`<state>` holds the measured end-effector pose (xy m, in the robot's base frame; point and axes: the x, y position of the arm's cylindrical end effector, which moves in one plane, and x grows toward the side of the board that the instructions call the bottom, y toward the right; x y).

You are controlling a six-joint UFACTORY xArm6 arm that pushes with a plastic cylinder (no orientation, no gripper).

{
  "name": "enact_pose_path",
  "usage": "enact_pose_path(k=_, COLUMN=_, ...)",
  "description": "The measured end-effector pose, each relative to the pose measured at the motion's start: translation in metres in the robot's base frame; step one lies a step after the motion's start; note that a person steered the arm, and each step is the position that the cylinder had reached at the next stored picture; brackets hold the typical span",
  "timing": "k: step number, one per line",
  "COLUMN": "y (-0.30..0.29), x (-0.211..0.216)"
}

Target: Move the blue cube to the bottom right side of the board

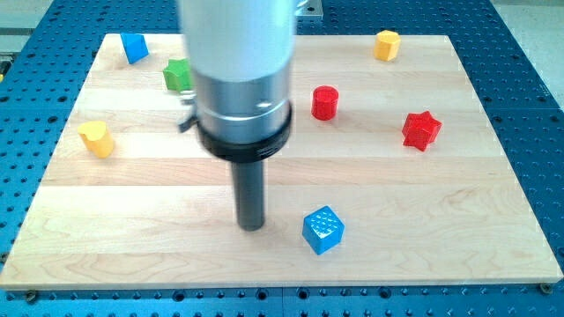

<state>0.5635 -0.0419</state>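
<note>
In the camera view, the arm's pale housing filled the upper middle of the frame, and its dark rod came down to the wooden board (493,176). The rod's lower end, the tip (252,227), rested low and centre in the frame, just to the left of the blue cube (322,230) and seemingly a little apart from it; whether they touched could not be told. The arm carried no gripper, so there was nothing to open or close, only the bare rod.

The blue cube sat in the lower middle of the frame, near the board's bottom edge but well short of its bottom right corner. Judging by this, the step in hand was the push itself: the tip stood on the cube's left flank, ready to drive it rightward. The next move seemingly called for a steady slide toward the frame's right, held in line with the cube's centre so it would not spin off, and slightly downward without running it over the edge.

The lower right of the board held no other block. A red star (421,129) and a red cylinder (325,102) lay higher up.

No containers appeared anywhere; every block lay loose on the board.
</note>
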Motion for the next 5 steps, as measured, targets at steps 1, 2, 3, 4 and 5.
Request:
enact_pose_path(k=1, y=0.072, x=0.019)
enact_pose_path(k=2, y=0.160, x=0.019)
enact_pose_path(k=3, y=0.178, x=0.014)
enact_pose_path(k=4, y=0.139, x=-0.002)
enact_pose_path(k=5, y=0.180, x=-0.017)
